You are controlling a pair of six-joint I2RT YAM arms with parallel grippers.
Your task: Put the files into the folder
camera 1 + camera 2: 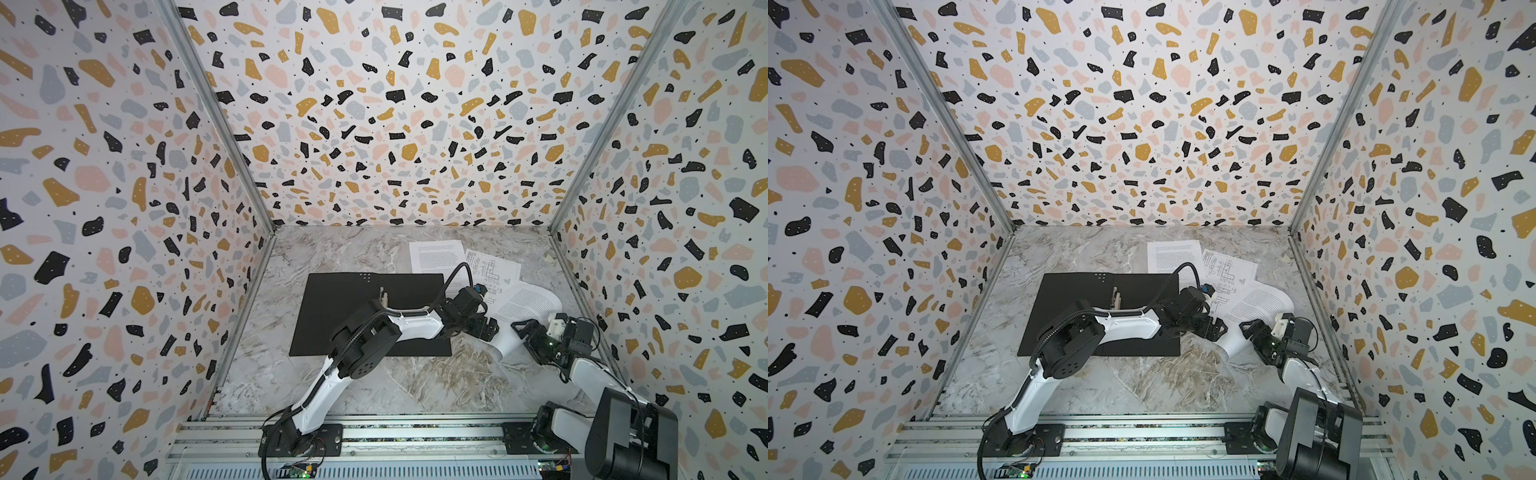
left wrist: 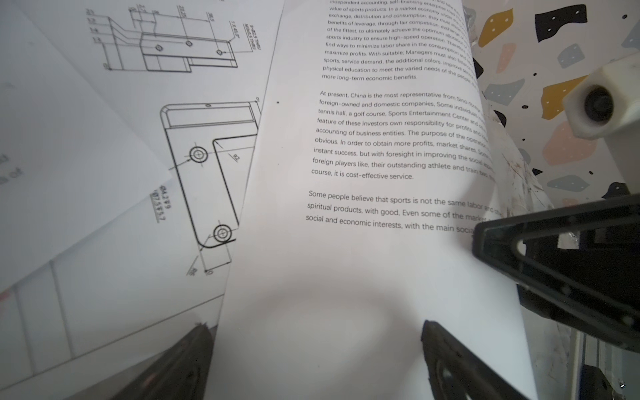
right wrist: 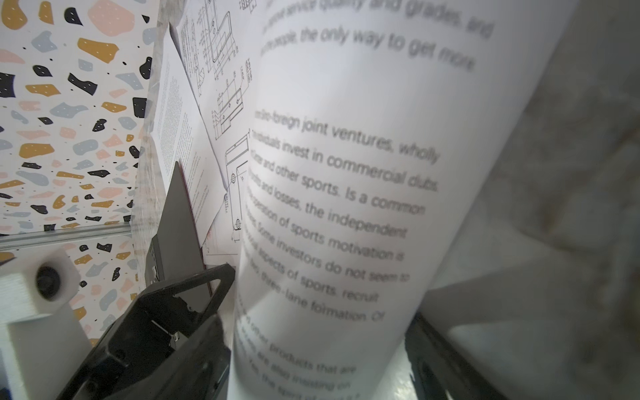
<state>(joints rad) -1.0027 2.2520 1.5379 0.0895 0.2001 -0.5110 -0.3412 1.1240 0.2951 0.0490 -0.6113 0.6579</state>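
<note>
While folder [image 1: 332,307] lies open on desk [image 1: 332,386], left gripper [image 1: 489,329] stands released astride bowed text sheet [image 1: 523,301]; right gripper [image 1: 524,338] spread wide around same sheet, grip cannot be told.

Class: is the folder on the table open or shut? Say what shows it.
Open: the folder lies spread flat, black inside up, its metal spine clip showing.

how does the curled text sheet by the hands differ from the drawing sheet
The curled text sheet carries dense paragraphs; the drawing sheet carries technical line drawings. The text sheet bows up off the table; the drawing sheet lies flat. The text sheet overlaps the drawing sheet's edge. Both are white paper, beside the open black folder.
</note>
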